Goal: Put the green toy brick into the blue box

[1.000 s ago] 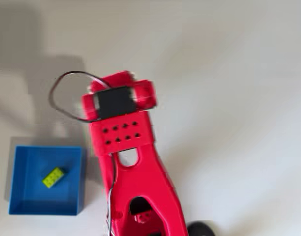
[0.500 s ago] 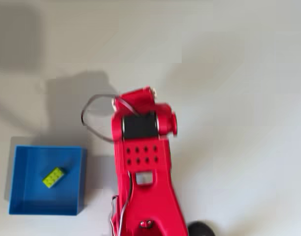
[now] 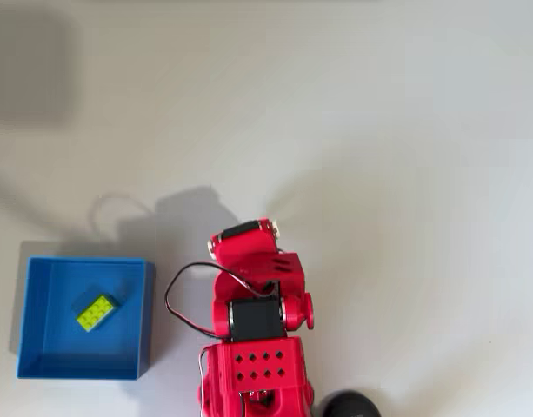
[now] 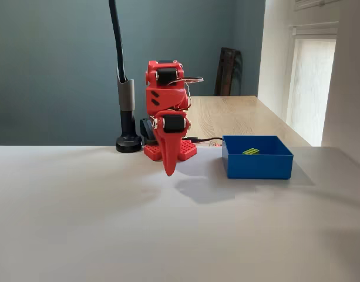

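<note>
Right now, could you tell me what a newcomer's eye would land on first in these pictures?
First the bright red arm, folded up over its base at the back of the white table, its gripper pointing down. Next the blue box beside it, left of the arm in the overhead view, with the green toy brick lying inside.

Overhead straight down; fixed view low, frontal (shared: blue box [image 3: 83, 380])

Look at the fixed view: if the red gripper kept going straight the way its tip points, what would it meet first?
The gripper points straight down, so it would likely meet the bare white table just below its tip. The blue box sits off to the right, out of that line.
</note>
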`<state>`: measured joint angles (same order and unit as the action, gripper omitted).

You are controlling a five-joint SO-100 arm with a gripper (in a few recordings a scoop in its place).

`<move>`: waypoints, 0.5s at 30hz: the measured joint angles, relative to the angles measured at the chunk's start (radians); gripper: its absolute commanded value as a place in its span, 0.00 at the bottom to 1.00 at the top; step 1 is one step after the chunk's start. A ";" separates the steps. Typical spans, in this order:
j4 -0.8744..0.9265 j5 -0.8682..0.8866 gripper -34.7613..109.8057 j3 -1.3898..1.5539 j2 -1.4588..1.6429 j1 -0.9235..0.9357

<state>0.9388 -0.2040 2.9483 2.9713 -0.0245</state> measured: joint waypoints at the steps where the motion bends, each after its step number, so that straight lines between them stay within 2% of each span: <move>1: 0.000 0.005 0.24 0.018 0.021 0.000; 15: 0.000 0.026 0.24 0.152 0.258 0.008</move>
<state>0.9388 -0.1779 3.1002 3.2290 -0.0169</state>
